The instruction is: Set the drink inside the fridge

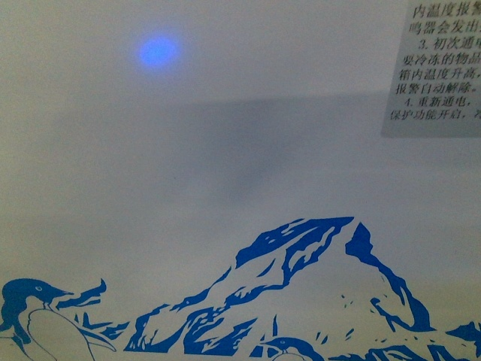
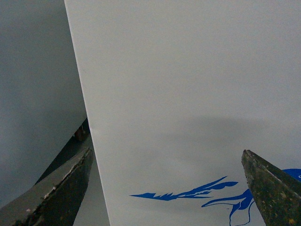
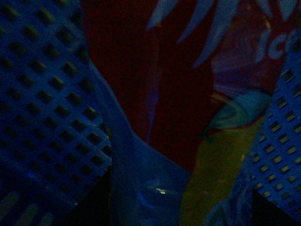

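Note:
The fridge point(image 1: 225, 150) fills the front view as a white wall with a blue mountain point(image 1: 301, 286) and a penguin point(image 1: 30, 301) printed on it. My left gripper point(image 2: 164, 188) is open and empty, its dark fingertips point(image 2: 70, 183) close to the same white wall point(image 2: 188, 84). The right wrist view is dim. My right gripper point(image 3: 178, 155) is open, and a blue gridded basket shows on either side of the drink point(image 3: 164, 70), which has a red and yellow label with pale letters. I cannot tell whether the gripper touches it.
A grey label point(image 1: 436, 68) with Chinese text sits on the fridge wall at the upper right. A blue light spot point(image 1: 158, 51) shows at the upper left. A grey surface point(image 2: 33, 84) lies beyond the fridge's edge.

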{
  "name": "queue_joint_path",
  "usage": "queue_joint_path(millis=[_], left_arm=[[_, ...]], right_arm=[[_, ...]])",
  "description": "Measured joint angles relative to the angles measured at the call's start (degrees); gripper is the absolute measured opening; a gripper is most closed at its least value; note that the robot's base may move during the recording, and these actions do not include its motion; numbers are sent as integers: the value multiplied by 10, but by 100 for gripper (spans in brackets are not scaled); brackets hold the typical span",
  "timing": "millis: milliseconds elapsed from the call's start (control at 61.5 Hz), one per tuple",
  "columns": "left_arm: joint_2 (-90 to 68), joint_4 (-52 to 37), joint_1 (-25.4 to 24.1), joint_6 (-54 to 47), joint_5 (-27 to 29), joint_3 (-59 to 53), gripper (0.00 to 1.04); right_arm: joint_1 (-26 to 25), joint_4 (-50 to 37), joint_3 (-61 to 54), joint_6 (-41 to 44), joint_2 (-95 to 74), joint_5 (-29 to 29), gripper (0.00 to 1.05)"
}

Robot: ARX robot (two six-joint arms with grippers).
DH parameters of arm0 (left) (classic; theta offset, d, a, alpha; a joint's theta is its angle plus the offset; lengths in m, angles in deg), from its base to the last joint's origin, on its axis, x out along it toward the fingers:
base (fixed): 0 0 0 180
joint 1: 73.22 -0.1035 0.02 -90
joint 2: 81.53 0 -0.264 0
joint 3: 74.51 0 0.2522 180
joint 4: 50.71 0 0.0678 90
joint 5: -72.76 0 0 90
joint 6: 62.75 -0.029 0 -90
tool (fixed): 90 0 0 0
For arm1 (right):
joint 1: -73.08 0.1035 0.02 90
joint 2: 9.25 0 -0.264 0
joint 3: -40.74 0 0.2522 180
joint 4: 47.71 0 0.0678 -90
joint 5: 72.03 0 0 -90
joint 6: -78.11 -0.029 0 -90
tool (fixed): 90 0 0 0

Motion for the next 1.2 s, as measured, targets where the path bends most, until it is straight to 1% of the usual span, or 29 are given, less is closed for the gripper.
queue_joint_path(millis=[146, 195, 244, 325, 406, 618, 699, 829, 959, 975, 991, 1072, 1138, 1202], left_arm=[[0, 0, 0, 0, 0, 0, 97], [0, 0, 0, 0, 0, 0, 97], [0, 0, 0, 0, 0, 0, 97], [0, 0, 0, 0, 0, 0, 97], [0, 0, 0, 0, 0, 0, 97], [0, 0, 0, 0, 0, 0, 97], [0, 0, 0, 0, 0, 0, 97], [0, 0, 0, 0, 0, 0, 97], [0, 0, 0, 0, 0, 0, 97], [0, 0, 0, 0, 0, 0, 97], [0, 0, 0, 0, 0, 0, 97], [0, 0, 0, 0, 0, 0, 97], [0, 0, 0, 0, 0, 0, 97], [0, 0, 0, 0, 0, 0, 97]], right_arm=[[2, -48, -73, 55, 106, -10, 41], [4, -59, -105, 79, 168, -21, 41], [5, -60, -130, 91, 221, -34, 41], [4, -61, -185, 142, 329, -61, 41], [4, -53, -208, 162, 384, -76, 40], [-2, 4, -275, 226, 572, -129, 40], [-11, 49, -296, 257, 685, -165, 40], [-29, 111, -300, 287, 833, -210, 40], [-51, 173, -285, 299, 966, -273, 40], [-55, 183, -282, 299, 984, -288, 40], [-57, 188, -280, 299, 993, -291, 40], [-66, 223, -271, 296, 1051, -342, 40], [-67, 239, -271, 294, 1090, -368, 40], [-67, 250, -271, 289, 1125, -381, 40]])
